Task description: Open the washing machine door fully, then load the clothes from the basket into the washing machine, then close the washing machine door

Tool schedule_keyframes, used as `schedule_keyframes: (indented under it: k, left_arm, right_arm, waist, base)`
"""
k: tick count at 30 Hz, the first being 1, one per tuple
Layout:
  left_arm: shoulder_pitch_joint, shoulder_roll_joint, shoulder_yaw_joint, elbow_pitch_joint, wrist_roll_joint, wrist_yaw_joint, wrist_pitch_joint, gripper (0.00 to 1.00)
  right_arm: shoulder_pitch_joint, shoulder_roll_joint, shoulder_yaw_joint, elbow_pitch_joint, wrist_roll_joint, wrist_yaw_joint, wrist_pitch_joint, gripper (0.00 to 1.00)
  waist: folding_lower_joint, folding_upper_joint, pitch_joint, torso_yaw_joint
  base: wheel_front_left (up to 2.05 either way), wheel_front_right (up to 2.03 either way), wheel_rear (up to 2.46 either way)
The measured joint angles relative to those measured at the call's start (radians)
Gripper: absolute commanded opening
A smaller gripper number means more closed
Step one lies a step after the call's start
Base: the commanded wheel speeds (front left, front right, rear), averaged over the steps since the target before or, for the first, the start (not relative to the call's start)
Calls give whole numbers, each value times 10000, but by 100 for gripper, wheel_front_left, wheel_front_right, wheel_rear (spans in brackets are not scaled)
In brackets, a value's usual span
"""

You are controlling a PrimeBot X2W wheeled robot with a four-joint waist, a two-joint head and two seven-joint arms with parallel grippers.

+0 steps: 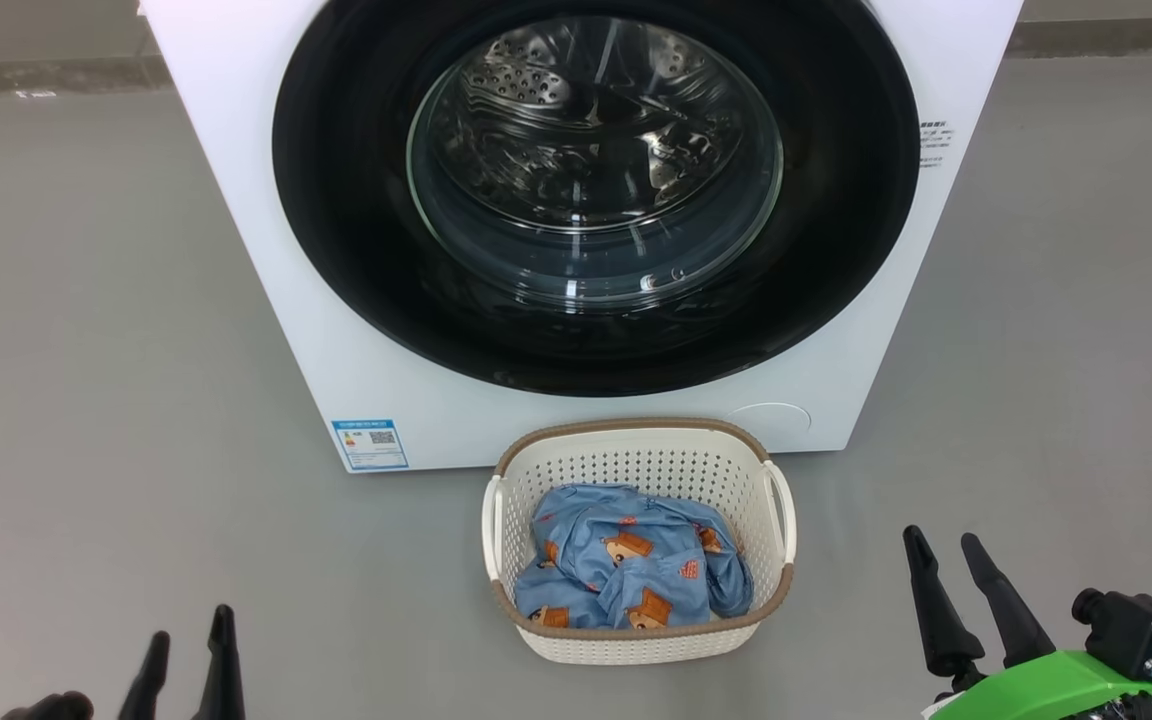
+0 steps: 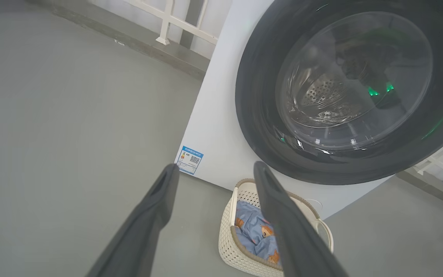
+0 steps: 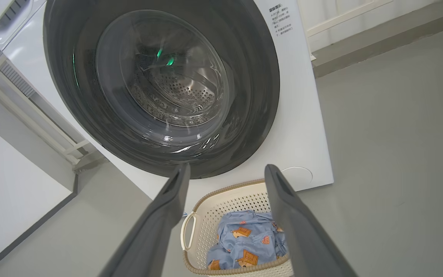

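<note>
My left tool [image 1: 191,630] and right tool [image 1: 941,540] hang low, jaws spread wide, empty; basket [image 1: 636,465] ahead between them.

Grey floor [image 1: 86,350] carries the washing machine [image 1: 416,420] and, perhaps touching it, the basket [image 1: 636,465].

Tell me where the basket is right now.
In the head view the basket sits on the floor at centre, just before the washing machine, below its door.

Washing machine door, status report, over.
Left pincer, right pincer open, empty. Washing machine door shut. Clothes in basket, close below door; may crowd swing.
</note>
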Motion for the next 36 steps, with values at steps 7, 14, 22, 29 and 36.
schedule_keyframes:
  k: [7, 14, 22, 29, 36]
  left_arm:
    - [7, 142, 36, -117, 911, -2, -215, 100]
    - [138, 219, 52, -236, 1848, -2, -420, 100]
    - [199, 255, 100, -267, 2740, -2, -656, 100]
    - [311, 276, 150, -280, 3505, -4, -848, 100]
    - [409, 391, 150, -263, 4355, -4, -1041, 100]
  right_arm:
    - [193, 8, -77, 102, -826, 0, -213, 100]
    - [193, 25, -117, 69, -1745, 0, -439, 100]
    - [196, 54, -176, -19, -2679, 0, -616, 100]
    - [385, 127, -314, -104, -3336, 0, -865, 100]
    - [435, 173, -318, -167, -4176, 0, -1051, 100]
  waist:
    - [0, 0, 3, 4]
    - [0, 0, -5, -16]
    - [0, 0, -10, -9]
    - [0, 0, -42, 10]
    - [0, 0, -57, 26]
  base:
    - [0, 0, 0]
    - [0, 0, 0]
    - [0, 0, 0]
    - [0, 0, 0]
    - [0, 0, 0]
